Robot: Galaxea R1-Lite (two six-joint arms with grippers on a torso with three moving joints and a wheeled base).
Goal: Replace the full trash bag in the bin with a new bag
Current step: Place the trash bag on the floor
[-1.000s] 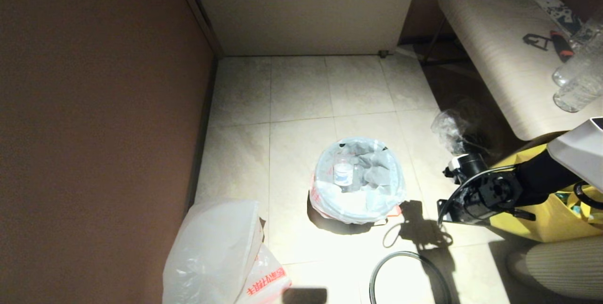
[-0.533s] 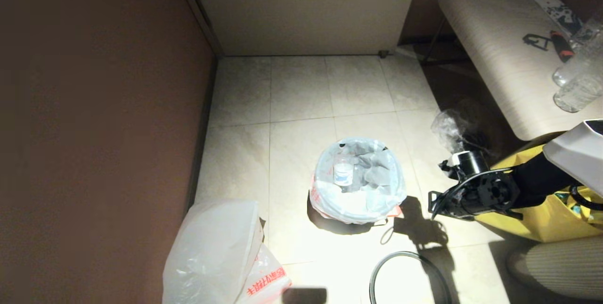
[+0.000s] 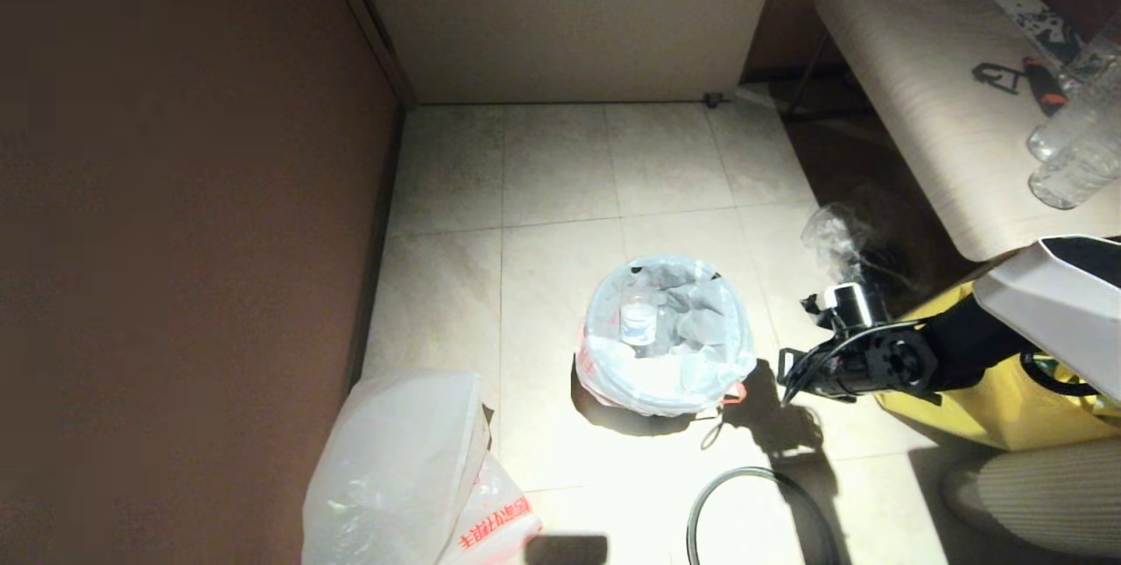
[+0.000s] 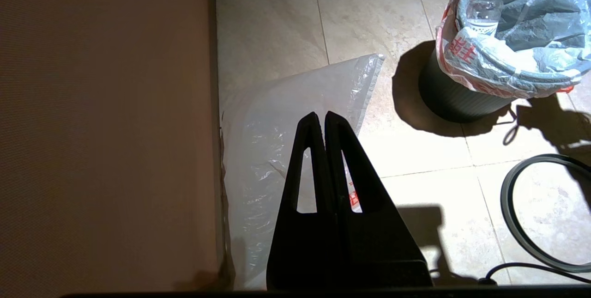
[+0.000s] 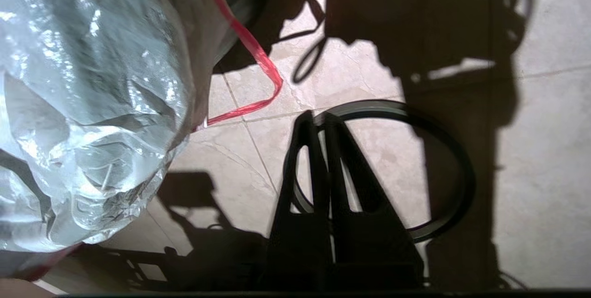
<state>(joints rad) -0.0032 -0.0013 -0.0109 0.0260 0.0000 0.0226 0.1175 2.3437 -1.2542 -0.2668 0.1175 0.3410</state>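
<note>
The full trash bag (image 3: 667, 339) is sitting in the bin (image 4: 445, 97), draped over its top, on the tiled floor. The right gripper (image 5: 321, 120) is hanging just beside it, fingers nearly touching and grasping nothing. The left gripper (image 4: 322, 118) is sitting clenched over the new bag (image 4: 281, 150).

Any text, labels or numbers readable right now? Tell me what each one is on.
On the new bag: large red characters, seen upside down, too blurred to quote.
On the full trash bag, where it folds over the bin: red printed characters, not readable.
On the bottle in that bag: a pale label, too small to read.
Nothing can be quoted, and no numbers show.
</note>
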